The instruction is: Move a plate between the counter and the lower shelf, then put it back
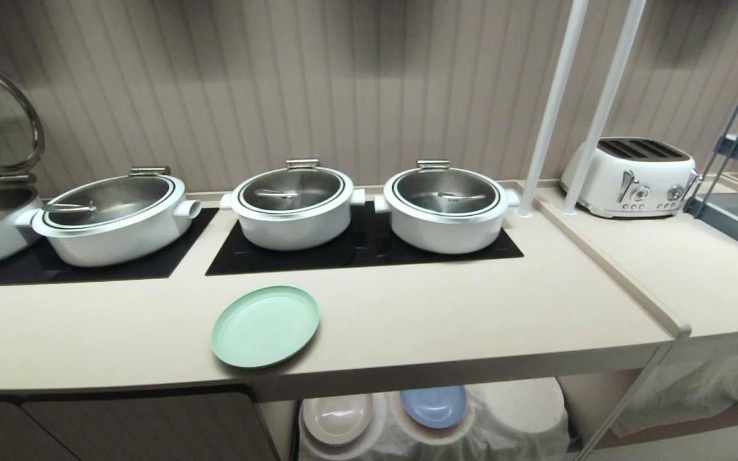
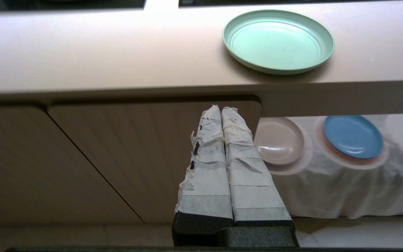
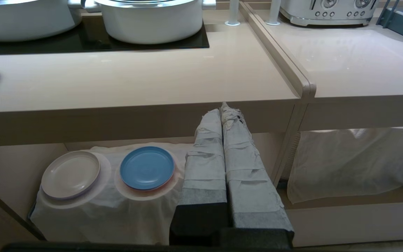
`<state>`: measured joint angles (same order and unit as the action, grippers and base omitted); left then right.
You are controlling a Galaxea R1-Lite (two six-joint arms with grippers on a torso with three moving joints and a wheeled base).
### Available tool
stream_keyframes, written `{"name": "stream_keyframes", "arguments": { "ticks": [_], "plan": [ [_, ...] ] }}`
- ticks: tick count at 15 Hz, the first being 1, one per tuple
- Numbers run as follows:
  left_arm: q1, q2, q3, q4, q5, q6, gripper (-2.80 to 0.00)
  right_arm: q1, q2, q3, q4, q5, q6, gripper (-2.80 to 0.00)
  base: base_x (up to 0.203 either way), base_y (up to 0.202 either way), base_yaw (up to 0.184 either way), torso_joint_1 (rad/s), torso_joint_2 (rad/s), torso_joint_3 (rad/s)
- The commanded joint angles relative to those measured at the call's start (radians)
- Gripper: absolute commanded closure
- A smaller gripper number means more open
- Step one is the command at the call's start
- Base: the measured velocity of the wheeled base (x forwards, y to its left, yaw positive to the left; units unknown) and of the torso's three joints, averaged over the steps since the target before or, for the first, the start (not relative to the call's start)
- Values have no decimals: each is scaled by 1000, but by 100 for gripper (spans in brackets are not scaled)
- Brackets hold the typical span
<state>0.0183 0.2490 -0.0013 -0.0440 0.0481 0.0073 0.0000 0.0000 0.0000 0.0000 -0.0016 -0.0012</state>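
Inspector: Head view shows the plate (image 1: 266, 326) lying flat on the counter (image 1: 439, 320), near its front edge, no arm visible. Step in hand?

Assessor: Judged a fresh pick or a finish. For a pick, the fingers must part first, then take the rim at the near edge without tipping it.

Inspector: Pose?

Assessor: The left gripper (image 2: 221, 109) hangs below counter level before a cabinet door (image 2: 145, 154), taped fingers pressed together, empty. The right gripper (image 3: 221, 106) is likewise closed, low, before the lower shelf (image 3: 93, 210).

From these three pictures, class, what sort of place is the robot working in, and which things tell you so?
Most likely a kitchen or buffet serving area: lidded white pots stand on black cooktop panels set into the counter, a toaster sits beside them, and a plate lies near the front edge.
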Motion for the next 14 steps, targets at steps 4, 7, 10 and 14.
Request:
{"name": "stream_keyframes", "arguments": {
  "ticks": [4, 7, 10, 14],
  "plan": [
    [-21, -241, 1, 11, -72, 149, 0, 0, 0, 0, 0, 0, 0, 0, 0, 0, 0, 0, 0, 0],
    [-20, -249, 1, 44, -57, 10, 0, 0, 0, 0, 0, 0, 0, 0, 0, 0, 0, 0, 0, 0],
    [-20, -249, 1, 45, -57, 8, 0, 0, 0, 0, 0, 0, 0, 0, 0, 0, 0, 0, 0, 0],
    [-20, -249, 1, 45, -57, 5, 0, 0, 0, 0, 0, 0, 0, 0, 0, 0, 0, 0, 0, 0]
  ]
}}
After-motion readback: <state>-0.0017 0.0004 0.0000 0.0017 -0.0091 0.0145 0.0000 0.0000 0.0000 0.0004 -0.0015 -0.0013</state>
